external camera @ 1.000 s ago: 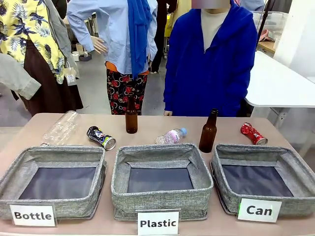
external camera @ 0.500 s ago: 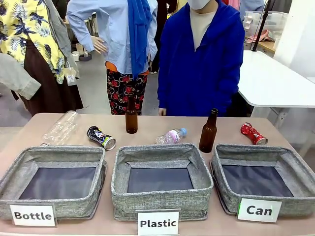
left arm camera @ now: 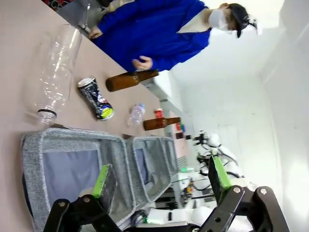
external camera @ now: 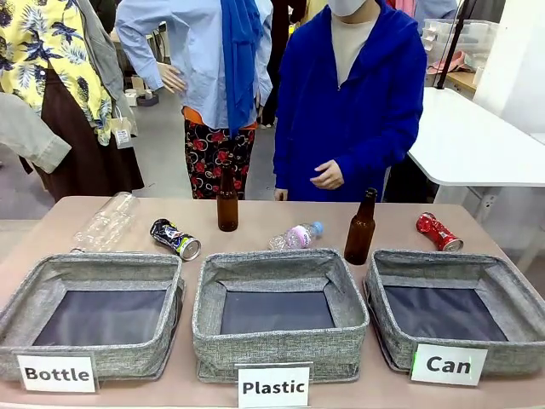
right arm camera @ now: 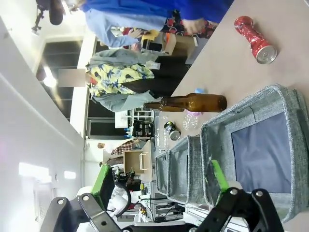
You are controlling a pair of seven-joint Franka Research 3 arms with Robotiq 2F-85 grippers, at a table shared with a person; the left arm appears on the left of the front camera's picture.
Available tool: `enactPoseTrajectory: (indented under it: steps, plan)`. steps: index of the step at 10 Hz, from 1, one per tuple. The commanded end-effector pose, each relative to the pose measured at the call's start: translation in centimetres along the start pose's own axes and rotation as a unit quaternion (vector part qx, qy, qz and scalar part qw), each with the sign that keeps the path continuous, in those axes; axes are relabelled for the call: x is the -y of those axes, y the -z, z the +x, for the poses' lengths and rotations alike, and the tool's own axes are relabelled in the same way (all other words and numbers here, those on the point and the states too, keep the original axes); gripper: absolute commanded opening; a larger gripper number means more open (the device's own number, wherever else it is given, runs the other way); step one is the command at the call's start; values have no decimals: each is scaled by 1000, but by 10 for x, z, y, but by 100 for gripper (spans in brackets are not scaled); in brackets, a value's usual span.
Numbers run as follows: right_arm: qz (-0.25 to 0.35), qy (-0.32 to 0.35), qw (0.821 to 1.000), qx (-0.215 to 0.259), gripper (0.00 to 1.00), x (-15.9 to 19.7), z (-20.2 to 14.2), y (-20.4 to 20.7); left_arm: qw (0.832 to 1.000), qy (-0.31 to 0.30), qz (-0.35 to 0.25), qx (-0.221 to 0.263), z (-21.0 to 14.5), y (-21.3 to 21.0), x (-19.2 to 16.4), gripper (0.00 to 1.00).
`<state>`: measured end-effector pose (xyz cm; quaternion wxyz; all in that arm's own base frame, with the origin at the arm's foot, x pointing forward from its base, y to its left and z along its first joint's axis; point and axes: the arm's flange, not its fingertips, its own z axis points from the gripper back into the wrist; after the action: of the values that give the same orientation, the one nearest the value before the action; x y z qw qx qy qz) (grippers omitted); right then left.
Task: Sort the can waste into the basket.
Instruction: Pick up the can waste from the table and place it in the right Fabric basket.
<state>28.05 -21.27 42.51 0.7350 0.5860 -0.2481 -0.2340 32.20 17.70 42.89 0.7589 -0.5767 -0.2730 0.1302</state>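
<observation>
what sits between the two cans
Front view: between black can and red can, two upright brown bottles with a small plastic bottle lying between them.

White table right; grey floor; white wall.

Black printed can on side at left; red can on side just beyond grey "Can" basket at right.

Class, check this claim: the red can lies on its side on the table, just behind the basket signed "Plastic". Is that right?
Not quite. The red can does lie on its side on the table, but just behind the basket signed "Can", at the right end of the row. The front view shows this.
</observation>
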Motion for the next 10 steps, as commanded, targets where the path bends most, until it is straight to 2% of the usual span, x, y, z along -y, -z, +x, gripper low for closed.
enactPoseTrajectory:
  steps: [1,3,5,6,8,9,10]
  plan:
    - [9,-8,1000,4,100,-2,2,-1,992,63,103,-29,-1,15,42,100]
    - [9,-8,1000,4,100,-2,2,-1,962,176,164,-127,17,56,86,100]
    - [9,-8,1000,4,100,-2,2,-1,927,224,232,-193,35,121,119,100]
    - [9,-8,1000,4,100,-2,2,-1,902,246,279,-220,40,160,126,100]
    - [9,-8,1000,4,100,-2,2,-1,836,314,362,-266,28,234,126,100]
    - [9,-8,1000,4,100,-2,2,-1,788,380,400,-275,17,265,119,100]
    - [9,-8,1000,4,100,-2,2,-1,759,404,388,-332,6,290,110,100]
